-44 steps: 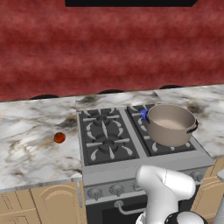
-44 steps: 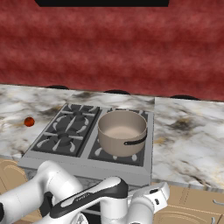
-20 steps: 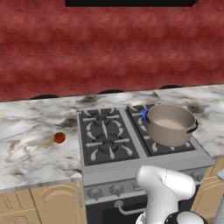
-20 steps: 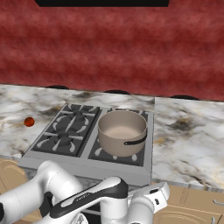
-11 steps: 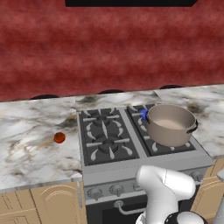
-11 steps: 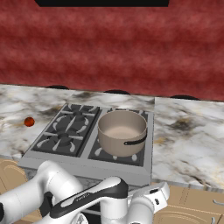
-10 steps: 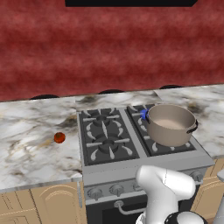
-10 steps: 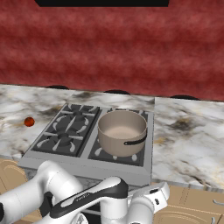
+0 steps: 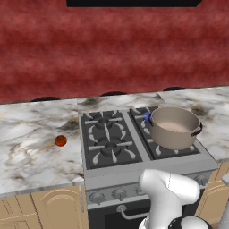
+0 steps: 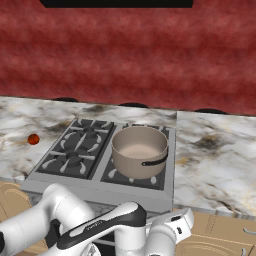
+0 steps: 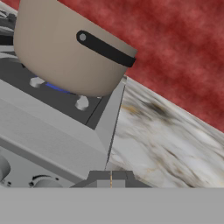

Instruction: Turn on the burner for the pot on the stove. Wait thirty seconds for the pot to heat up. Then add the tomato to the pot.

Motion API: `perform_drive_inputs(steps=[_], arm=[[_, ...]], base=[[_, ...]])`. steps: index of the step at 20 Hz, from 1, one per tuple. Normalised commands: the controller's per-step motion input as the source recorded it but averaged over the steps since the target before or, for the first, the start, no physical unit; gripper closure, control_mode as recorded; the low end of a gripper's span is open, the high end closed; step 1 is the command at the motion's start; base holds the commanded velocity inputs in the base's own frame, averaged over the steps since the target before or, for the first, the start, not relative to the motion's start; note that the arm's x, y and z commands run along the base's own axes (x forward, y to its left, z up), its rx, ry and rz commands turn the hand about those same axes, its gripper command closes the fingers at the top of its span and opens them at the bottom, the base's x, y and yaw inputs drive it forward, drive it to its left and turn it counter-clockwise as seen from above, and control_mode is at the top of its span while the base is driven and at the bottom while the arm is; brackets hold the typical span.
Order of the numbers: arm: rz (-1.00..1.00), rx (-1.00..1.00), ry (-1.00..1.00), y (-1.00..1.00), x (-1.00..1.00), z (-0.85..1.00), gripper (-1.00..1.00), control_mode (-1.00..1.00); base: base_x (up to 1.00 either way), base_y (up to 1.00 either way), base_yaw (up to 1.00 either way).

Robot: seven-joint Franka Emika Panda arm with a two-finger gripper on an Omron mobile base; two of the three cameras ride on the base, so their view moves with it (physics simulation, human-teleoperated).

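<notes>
At mid-left of the left base view, your tomato [image 9: 61, 141] lies untouched on the desk [image 9: 31, 147], well apart from the stove [image 9: 134, 167]. Right of centre, the pot [image 9: 174, 127] sits over the burner [image 9: 147, 116], which glows blue: lit, so heating seems underway. At the hand view's bottom centre, your hand [image 11: 111, 179] has its fingers together, empty; the tomato remains.

Nothing here can be read. The stove [image 9: 147, 172] carries no brand name or badge on its front, and its knobs [image 9: 119, 193] show no numbers or marks that can be made out. The pot [image 10: 139, 150] is plain on its side and handle. The marbled table [image 10: 215, 155] and the red wall [image 9: 112, 49] behind it bear no signs or labels either.
</notes>
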Motion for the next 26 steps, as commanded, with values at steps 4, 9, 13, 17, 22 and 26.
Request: perform_drive_inputs(steps=[4,9,13,17,22,26], arm=[[0.00,0.00,0.00,0.00,0.00,0.00,1.00,-1.00],[0.00,0.00,0.00,0.00,0.00,0.00,1.00,-1.00],[0.00,0.00,0.00,0.00,0.00,0.00,1.00,-1.00],[0.00,0.00,0.00,0.00,0.00,0.00,1.00,-1.00],[0.00,0.00,0.00,0.00,0.00,0.00,1.00,-1.00],[0.00,0.00,0.00,0.00,0.00,0.00,1.00,-1.00]], base=[[0.00,0.00,0.00],[0.00,0.00,0.00],[0.00,0.00,0.00],[0.00,0.00,0.00],[0.00,0.00,0.00],[0.00,0.00,0.00]])
